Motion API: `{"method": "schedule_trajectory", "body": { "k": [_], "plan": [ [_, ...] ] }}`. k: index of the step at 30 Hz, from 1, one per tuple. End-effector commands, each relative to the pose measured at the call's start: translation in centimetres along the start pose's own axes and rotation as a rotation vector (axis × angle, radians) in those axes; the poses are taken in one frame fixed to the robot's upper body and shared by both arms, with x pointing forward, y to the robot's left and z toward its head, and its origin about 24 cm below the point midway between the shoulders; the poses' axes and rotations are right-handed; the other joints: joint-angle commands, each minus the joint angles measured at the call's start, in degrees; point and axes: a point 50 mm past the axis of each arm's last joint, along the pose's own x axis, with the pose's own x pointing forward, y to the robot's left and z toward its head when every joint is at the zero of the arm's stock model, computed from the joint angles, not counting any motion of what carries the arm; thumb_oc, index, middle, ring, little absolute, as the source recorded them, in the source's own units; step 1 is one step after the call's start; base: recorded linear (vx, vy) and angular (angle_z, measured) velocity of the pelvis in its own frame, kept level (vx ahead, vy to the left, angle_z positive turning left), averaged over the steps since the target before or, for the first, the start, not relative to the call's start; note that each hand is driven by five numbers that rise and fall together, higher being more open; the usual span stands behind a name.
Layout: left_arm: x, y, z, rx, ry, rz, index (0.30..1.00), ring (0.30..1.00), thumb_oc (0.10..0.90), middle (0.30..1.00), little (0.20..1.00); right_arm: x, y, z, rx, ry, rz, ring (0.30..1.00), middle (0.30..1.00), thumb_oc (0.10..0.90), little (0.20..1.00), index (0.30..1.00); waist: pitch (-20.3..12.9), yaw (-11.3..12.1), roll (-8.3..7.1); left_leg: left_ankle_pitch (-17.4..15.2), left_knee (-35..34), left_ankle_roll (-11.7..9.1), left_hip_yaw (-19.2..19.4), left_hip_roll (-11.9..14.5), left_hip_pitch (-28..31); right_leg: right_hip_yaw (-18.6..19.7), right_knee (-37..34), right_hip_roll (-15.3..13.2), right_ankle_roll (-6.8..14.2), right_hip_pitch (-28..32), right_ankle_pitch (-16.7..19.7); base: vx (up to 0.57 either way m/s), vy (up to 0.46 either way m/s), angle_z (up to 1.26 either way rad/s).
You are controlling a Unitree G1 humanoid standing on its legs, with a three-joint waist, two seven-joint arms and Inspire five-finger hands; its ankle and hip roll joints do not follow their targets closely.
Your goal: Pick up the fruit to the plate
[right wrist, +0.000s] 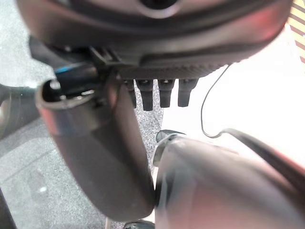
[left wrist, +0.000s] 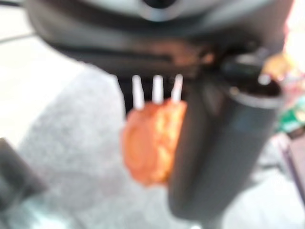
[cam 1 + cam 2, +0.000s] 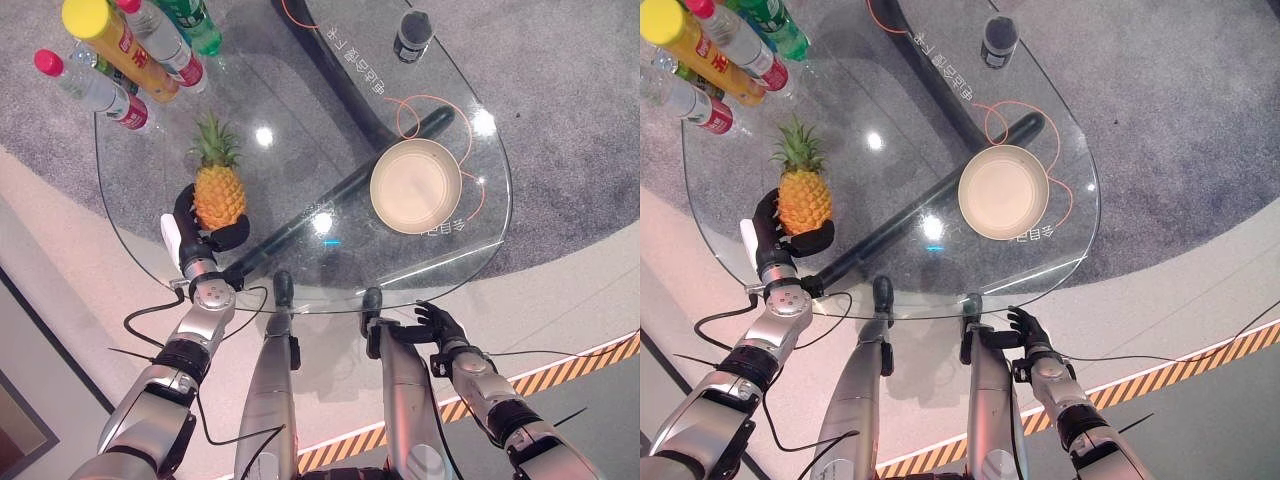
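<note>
1. Gripping the pineapple (image 3: 219, 196) with the left hand (image 3: 192, 243), dark fingers curled round the lower half of the fruit from one side and thumb from the other.
2. Lying on its side on the glass table (image 3: 300, 150), green crown pointing toward the far bottles, near the table's left front edge.
3. Seen in the left wrist view as an orange lump (image 2: 152, 141) past the hand (image 2: 224, 152), wedged between the fingers and the thick dark thumb.
4. Resting well apart from the fruit, toward the right half of the table: a round cream plate (image 3: 416, 186), nothing on it, with a thin orange cable (image 3: 440, 105) looping round its far side.
5. Hanging low below the table's near edge, off the glass: the right hand (image 3: 437, 327), fingers loosely curled with nothing in them; same in the right wrist view (image 1: 157, 93), short dark fingertips in a row and nothing between them and the thumb.
6. Clustered at the far left corner of the table: a yellow bottle (image 3: 118, 44), clear bottles with red caps (image 3: 92, 90) and a green bottle (image 3: 190, 20).
7. Set at the far edge, beyond the plate: a small dark jar (image 3: 412, 36).
</note>
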Motion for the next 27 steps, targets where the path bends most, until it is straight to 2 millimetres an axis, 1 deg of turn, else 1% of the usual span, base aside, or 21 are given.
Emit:
{"method": "schedule_trajectory", "body": {
  "k": [1,12,19,25,27],
  "plan": [
    [-0.9,-1.1,-0.7,-0.034,0.033,-0.052,0.3,0.3,0.1,0.3,0.2,-1.2,0.0,-4.8,-0.107,0.173,0.006,0.9,0.9,0.8,0.9,0.9,-0.3,-0.4,-0.93,-5.9,10.1,3.1,2.3,-4.1,-1.0,-0.6,-17.9,0.8,1.5,3.7,15.9,0.0,0.0,0.0],
    [-0.9,-0.3,-1.6,-0.041,0.055,-0.026,0.3,0.3,0.1,0.3,0.2,-1.2,-0.3,-4.9,-0.095,0.178,-0.003,0.9,0.9,0.8,0.9,0.9,-0.3,0.1,-0.69,-5.7,9.1,3.0,1.9,-4.2,1.2,-0.9,-18.5,0.7,1.5,6.0,15.6,0.0,0.0,0.0],
    [-0.9,0.5,-1.5,-0.05,0.012,0.007,0.3,0.3,0.1,0.3,0.2,-1.3,-1.0,-5.5,-0.014,0.207,-0.055,0.9,0.9,0.8,0.9,0.9,-0.3,0.5,-0.38,-5.7,8.3,3.0,1.9,-4.1,3.7,-1.2,-19.0,0.7,1.4,8.6,15.0,0.0,0.0,0.0],
    [-1.1,1.7,0.4,-0.081,-0.127,0.047,0.3,0.3,0.1,0.3,0.2,-2.1,-3.2,-7.1,0.069,0.251,-0.269,0.9,0.9,0.8,0.9,0.9,-0.3,1.2,0.3,-6.3,8.0,3.1,1.9,-4.0,6.1,-1.6,-19.5,0.4,1.3,11.2,14.6,0.0,0.0,0.0],
    [-1.4,2.0,1.0,-0.085,-0.173,0.048,0.3,0.3,0.1,0.3,0.2,-2.5,-4.1,-7.5,0.114,0.283,-0.381,0.9,0.9,0.8,0.9,0.9,-0.3,1.4,0.51,-6.1,7.6,3.2,1.7,-4.2,6.7,-1.7,-19.9,0.4,1.3,12.0,14.8,0.0,0.0,0.0]
  ]
}}
